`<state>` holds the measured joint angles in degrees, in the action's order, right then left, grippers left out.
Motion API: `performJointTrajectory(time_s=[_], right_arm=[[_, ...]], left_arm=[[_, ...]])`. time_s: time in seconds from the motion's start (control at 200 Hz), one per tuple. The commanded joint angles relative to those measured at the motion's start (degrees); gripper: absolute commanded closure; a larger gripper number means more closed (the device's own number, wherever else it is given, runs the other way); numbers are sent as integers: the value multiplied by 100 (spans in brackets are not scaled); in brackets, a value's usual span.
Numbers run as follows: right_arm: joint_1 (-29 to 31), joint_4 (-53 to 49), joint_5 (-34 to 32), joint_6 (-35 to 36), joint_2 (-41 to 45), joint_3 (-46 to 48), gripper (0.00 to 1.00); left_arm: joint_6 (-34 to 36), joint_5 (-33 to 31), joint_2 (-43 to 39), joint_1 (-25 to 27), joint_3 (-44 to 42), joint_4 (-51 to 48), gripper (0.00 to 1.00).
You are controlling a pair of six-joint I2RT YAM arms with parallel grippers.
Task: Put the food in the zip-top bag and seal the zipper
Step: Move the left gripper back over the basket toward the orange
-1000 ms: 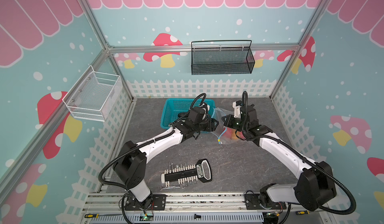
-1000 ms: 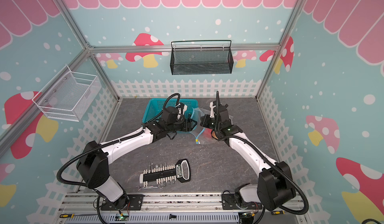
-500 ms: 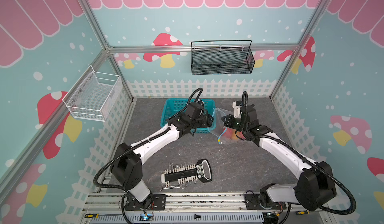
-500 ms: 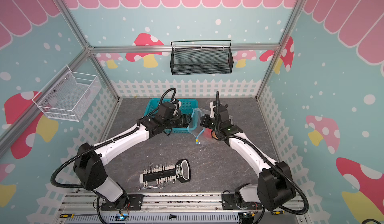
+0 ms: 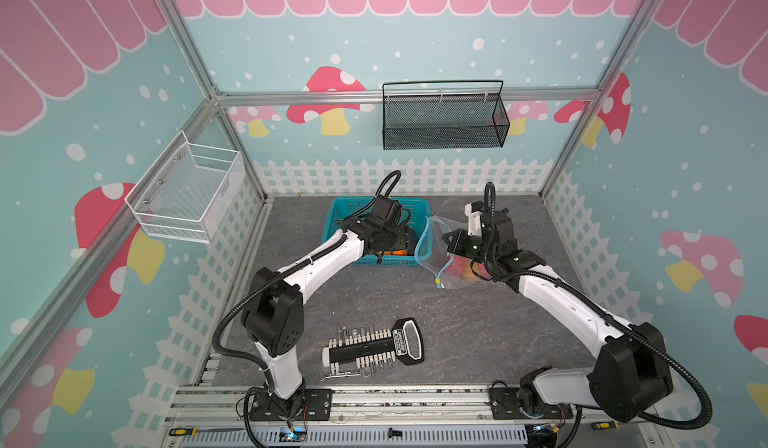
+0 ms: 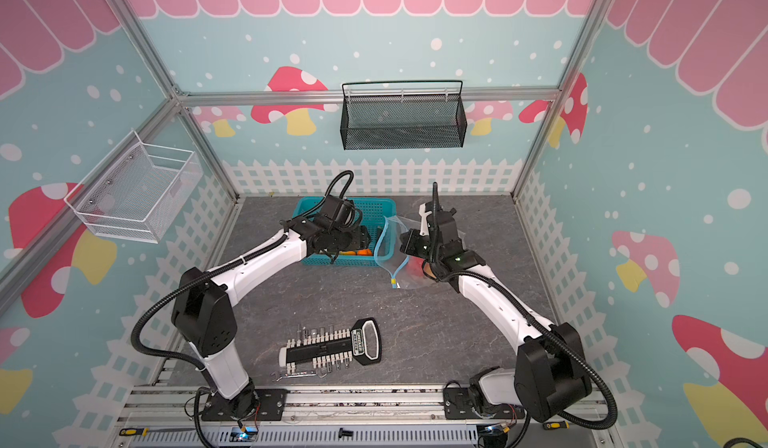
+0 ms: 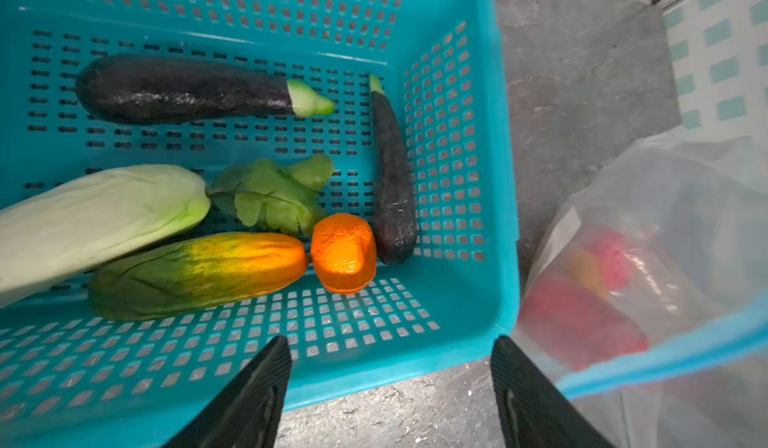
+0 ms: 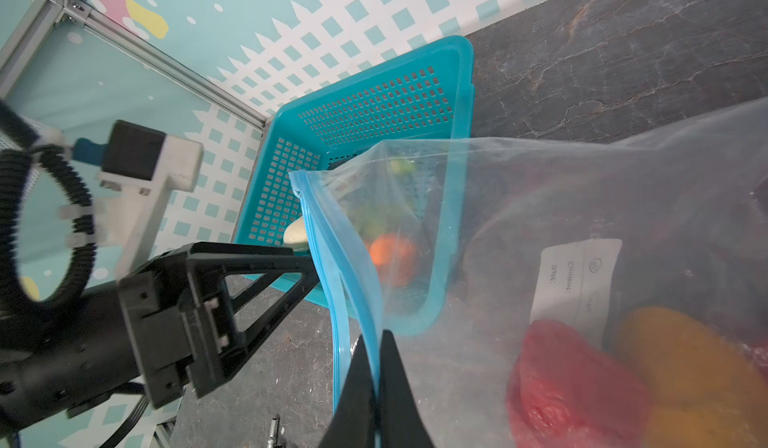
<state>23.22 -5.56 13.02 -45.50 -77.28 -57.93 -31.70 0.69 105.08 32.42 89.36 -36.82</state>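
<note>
The teal basket (image 7: pixel 505 217) holds food: two dark eggplants (image 7: pixel 183 90), a white-green cabbage (image 7: pixel 95 217), a green leafy piece (image 7: pixel 270 194), an orange piece (image 7: pixel 344 252) and a yellow-green piece (image 7: pixel 195 273). My left gripper (image 7: pixel 390 342) (image 5: pixel 405 240) hangs open over the basket's rim nearest the bag, holding nothing. The clear zip-top bag (image 8: pixel 582 200) (image 5: pixel 436 254) stands beside the basket with its mouth open. Red (image 8: pixel 573 383), yellow (image 8: pixel 698 375) and pink pieces lie inside it. My right gripper (image 8: pixel 376 333) (image 5: pixel 448 240) is shut on the blue zipper (image 8: pixel 332 258) edge.
A black and white tool-bit holder (image 5: pixel 374 346) lies near the table's front, with a small wrench (image 5: pixel 338 377) beside it. A black mesh basket (image 5: pixel 442 121) hangs on the back wall and a white wire basket (image 5: pixel 187 188) on the left wall.
My left gripper has drawn back from the bag's mouth to the basket and opened wider. The right gripper and the bag have stayed put.
</note>
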Motion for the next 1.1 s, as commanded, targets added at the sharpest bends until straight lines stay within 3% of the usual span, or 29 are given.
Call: performJointTrajectory(time_s=[0.0,0.475,1.096], right_arm=[[-37,90,61,1,37,-227,100],[-33,-5,-48,102,-1,-315,100],[-42,-5,0,133,-55,-289,100]], left_arm=[[15,64,261,-105,310,-442,24],[-79,535,1265,-124,1147,-870,34],[-222,669,1645,-201,1007,-810,36]])
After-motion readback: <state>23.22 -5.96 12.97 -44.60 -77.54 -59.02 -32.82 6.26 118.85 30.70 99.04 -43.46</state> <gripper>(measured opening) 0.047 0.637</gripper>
